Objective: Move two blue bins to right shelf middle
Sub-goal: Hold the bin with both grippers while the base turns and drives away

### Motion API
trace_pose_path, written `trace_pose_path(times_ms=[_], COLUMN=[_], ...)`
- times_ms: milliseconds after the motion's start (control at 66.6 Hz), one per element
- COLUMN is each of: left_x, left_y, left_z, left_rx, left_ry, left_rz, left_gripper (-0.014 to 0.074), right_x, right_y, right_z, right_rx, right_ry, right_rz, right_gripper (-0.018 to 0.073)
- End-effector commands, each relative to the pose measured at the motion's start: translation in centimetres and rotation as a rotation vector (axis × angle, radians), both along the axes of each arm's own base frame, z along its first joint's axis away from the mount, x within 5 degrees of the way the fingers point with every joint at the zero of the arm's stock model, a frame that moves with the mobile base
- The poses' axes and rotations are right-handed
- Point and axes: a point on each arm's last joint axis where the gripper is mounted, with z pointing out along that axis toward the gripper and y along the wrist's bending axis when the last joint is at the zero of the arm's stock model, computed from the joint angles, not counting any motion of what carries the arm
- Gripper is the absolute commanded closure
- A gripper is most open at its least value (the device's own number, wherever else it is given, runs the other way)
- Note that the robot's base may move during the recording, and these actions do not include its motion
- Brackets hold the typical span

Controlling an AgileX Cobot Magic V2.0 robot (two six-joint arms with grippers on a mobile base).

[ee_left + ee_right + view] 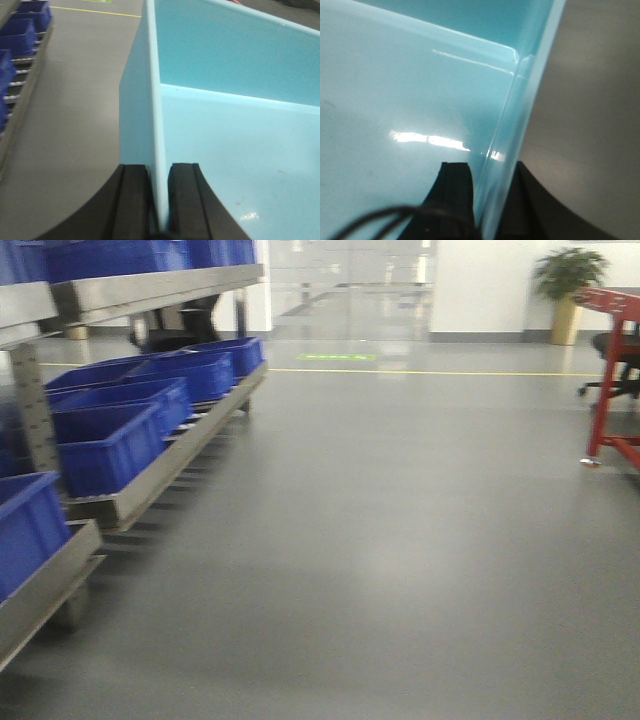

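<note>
Steel rack (130,502) with dark-blue crates (105,445) left; red frame (612,380) right; pale-blue bin (225,150) gripped.

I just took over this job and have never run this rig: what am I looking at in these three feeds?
A wheeled robot with two arms. The front camera looks ahead over grey floor: dark blue bins on a steel rack at left, a red frame at right. The other two cameras sit on the wrists. The left gripper and the right gripper each clamp a side wall of a light blue bin, empty as far as shown.
</note>
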Motion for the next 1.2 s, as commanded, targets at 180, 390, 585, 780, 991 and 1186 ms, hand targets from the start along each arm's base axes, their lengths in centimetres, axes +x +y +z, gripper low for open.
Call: trace_pose_path(times_ms=[180, 390, 585, 780, 991, 1186], left_x=[-0.54, -0.54, -0.54, -0.54, -0.54, -0.54], left_y=[-0.48, -0.48, -0.48, -0.48, -0.48, -0.48], left_z=[1.06, 1.06, 1.06, 1.06, 1.06, 1.06], left_rx=[-0.076, -0.076, -0.076, -0.076, -0.076, -0.076], left_ry=[-0.059, -0.059, -0.059, -0.059, -0.059, -0.059], left_rz=[-0.034, -0.034, -0.034, -0.034, -0.034, -0.034], left_gripper=[0.0707, 0.0707, 0.0707, 0.0707, 0.0707, 0.0707], right_x=[-0.41, -0.41, -0.41, -0.41, -0.41, -0.41], right_y=[0.23, 0.23, 0.23, 0.23, 0.23, 0.23], right_z=[0.96, 0.96, 0.96, 0.96, 0.96, 0.96], right_rx=[0.035, 0.035, 0.035, 0.035, 0.035, 0.035], right_ry=[-0.059, -0.059, -0.059, -0.059, -0.059, -0.059], right_rz=[0.037, 0.037, 0.037, 0.037, 0.037, 0.037], right_gripper=[0.0713, 0.0713, 0.0713, 0.0713, 0.0713, 0.0713])
